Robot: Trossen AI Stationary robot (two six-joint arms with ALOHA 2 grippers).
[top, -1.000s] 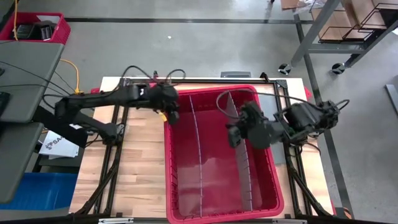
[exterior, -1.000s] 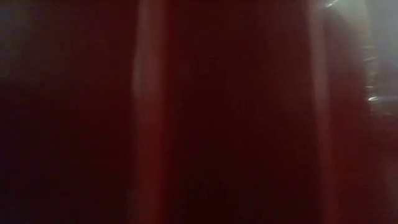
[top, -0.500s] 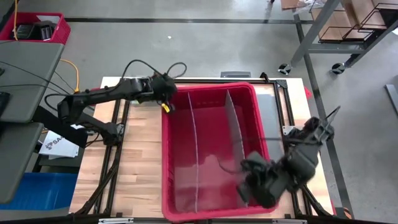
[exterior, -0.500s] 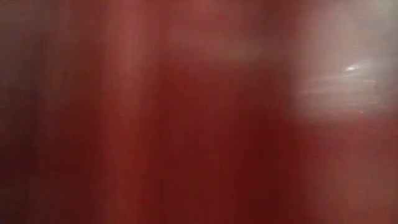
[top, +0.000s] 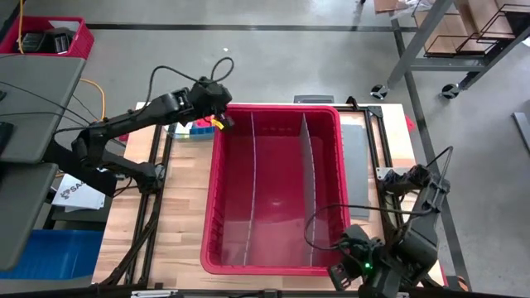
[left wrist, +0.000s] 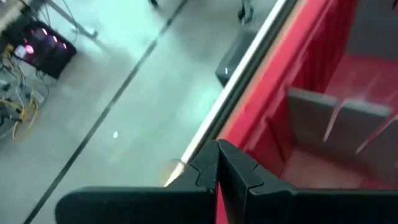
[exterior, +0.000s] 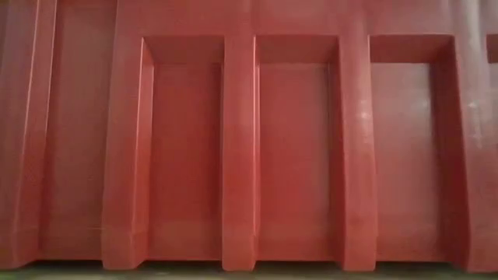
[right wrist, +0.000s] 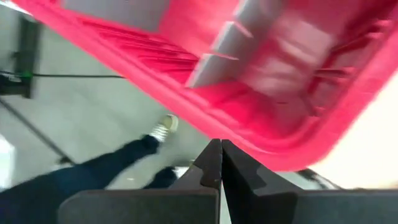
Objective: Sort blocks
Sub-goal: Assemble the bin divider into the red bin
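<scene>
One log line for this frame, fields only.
left gripper: shut, bin's far-left corner | right gripper: shut, near-right corner | red bin: no blocks seen

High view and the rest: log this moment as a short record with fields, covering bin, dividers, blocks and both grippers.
bin: large red bin on the wooden table
dividers: two grey divider sheets upright inside the bin, making three compartments
blocks: a few small blocks on the table just outside the bin's far left corner; none seen inside
left gripper: shut, at the bin's far left corner, holding nothing
right gripper: shut, at the bin's near right corner, holding nothing
low view: filled by the bin's wall
</scene>
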